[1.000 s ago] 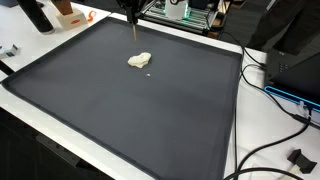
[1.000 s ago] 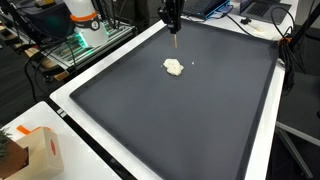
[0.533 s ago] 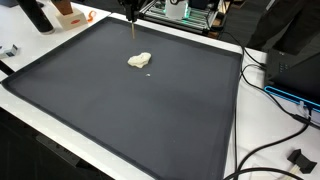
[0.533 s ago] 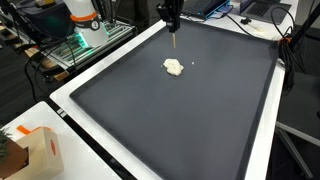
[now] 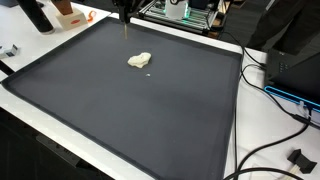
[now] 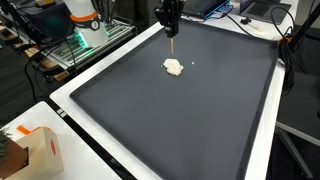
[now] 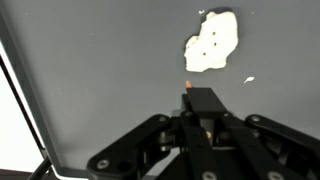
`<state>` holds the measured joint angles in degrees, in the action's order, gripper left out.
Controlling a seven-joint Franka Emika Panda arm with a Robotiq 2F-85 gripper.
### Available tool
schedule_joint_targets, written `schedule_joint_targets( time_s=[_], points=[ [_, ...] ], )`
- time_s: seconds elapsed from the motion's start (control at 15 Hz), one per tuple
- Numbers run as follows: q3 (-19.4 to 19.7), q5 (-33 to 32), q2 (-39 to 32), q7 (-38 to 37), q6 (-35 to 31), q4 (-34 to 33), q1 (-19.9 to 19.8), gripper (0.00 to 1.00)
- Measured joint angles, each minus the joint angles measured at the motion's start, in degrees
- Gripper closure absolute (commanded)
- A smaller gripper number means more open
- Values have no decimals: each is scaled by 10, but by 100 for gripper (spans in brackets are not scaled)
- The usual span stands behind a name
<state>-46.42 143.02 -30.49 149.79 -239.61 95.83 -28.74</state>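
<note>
Right at the front there's a cardboard box (image 6: 38, 150) sitting on the white table (image 6: 75, 108), just off the corner of the big dark mat (image 6: 180, 120) that covers most of the top. Out on that mat lies a pale lump (image 6: 174, 67), soft-looking and uneven, flat on the surface and well inside the edges. A tiny pale crumb (image 6: 193, 63) sits just beside it, not touching. In the wrist view the lump (image 7: 212, 42) shows small dark pits in its top, with the crumb (image 7: 249, 79) off to one side. Past it, nearer the mat's far edge, the claw (image 6: 172, 26) hangs pointing straight down, jaws squeezed tight on a thin stick (image 6: 175, 42) that sticks out below them, upright. The stick's lower end is near the lump but clear of it; whether it touches the mat I can't tell. From the wrist, the claw (image 7: 203, 98) is pinched together with just the stick's orange tip (image 7: 187, 85) poking out over bare mat, short of the lump. In an exterior view, black cables (image 5: 265, 95) trail along the table beside the mat.
</note>
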Motion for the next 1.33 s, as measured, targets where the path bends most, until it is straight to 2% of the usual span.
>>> schedule_joint_targets(
  time_s=[0.33,0.47,0.6,0.87,1.33],
  points=[
    [160,-22,18,-79,5,-2,141,97],
    [210,-30,17,-109,5,-3,191,97],
    [244,-39,13,-135,4,-3,228,97],
    [281,-55,-1,-179,2,-3,269,97],
    [305,-85,-38,-241,-12,-4,301,97]
  ],
)
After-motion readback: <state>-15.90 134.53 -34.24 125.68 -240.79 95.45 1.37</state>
